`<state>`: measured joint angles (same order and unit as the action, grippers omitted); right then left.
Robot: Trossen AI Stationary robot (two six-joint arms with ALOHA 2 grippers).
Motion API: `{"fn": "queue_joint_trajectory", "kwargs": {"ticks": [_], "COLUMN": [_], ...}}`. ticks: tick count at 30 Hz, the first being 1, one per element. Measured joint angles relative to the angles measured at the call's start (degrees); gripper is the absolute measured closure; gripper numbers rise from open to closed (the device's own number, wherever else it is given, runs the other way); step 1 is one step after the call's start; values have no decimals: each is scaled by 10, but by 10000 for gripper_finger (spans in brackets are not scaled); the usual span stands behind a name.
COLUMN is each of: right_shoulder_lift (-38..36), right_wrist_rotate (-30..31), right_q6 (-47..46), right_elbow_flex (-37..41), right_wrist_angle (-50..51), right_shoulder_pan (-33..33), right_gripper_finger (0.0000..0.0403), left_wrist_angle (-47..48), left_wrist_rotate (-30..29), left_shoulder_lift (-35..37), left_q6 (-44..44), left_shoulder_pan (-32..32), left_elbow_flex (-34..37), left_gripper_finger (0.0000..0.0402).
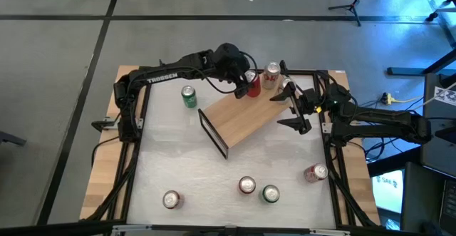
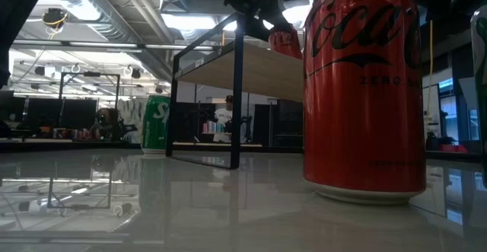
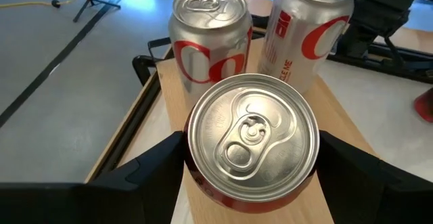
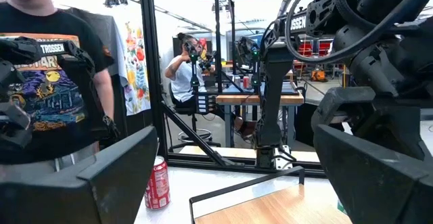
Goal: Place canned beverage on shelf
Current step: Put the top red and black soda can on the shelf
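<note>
The shelf (image 1: 242, 118) is a light-wood plank on black frame ends, standing slantwise on the table's far half; the low view shows it too (image 2: 251, 73). My left gripper (image 1: 248, 85) is over its far end, shut on a red can (image 3: 252, 143) with a silver top. I cannot tell whether the can's base rests on the plank (image 3: 196, 207). Two silver-and-red cans (image 3: 210, 38) (image 3: 308, 28) stand upright just beyond it. My right gripper (image 1: 299, 111) waits open at the shelf's right end, with nothing between its fingers (image 4: 101, 176). My left gripper pinches the red can's side wall (image 3: 193, 166) just below the top rim, one finger (image 3: 152, 166) on each side. The fingers slant down from the table's left. The can stands upright between them, over the plank's far end.
A green can (image 1: 189, 97) stands left of the shelf. Several more cans stand near the front edge (image 1: 169, 199) (image 1: 246, 186) (image 1: 271, 193), and one stands at the right (image 1: 315, 172). A red can (image 2: 364, 92) fills the low view. People are beyond the table (image 4: 47, 82).
</note>
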<state>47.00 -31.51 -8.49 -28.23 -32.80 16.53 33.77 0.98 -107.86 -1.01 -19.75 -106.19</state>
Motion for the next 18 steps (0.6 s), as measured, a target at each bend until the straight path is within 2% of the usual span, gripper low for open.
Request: {"fn": "queue_joint_trajectory", "kwargs": {"ticks": [18], "right_shoulder_lift": [0], "right_wrist_rotate": [9], "right_q6": [0], "right_elbow_flex": [0], "right_wrist_angle": [4], "right_shoulder_pan": [0], "right_gripper_finger": [10], "left_wrist_angle": [-1], "left_wrist_rotate": [1], "left_shoulder_lift": [-13], "left_q6": [-2], "left_shoulder_pan": [0], "left_elbow_flex": [-1], "left_gripper_finger": [126]}}
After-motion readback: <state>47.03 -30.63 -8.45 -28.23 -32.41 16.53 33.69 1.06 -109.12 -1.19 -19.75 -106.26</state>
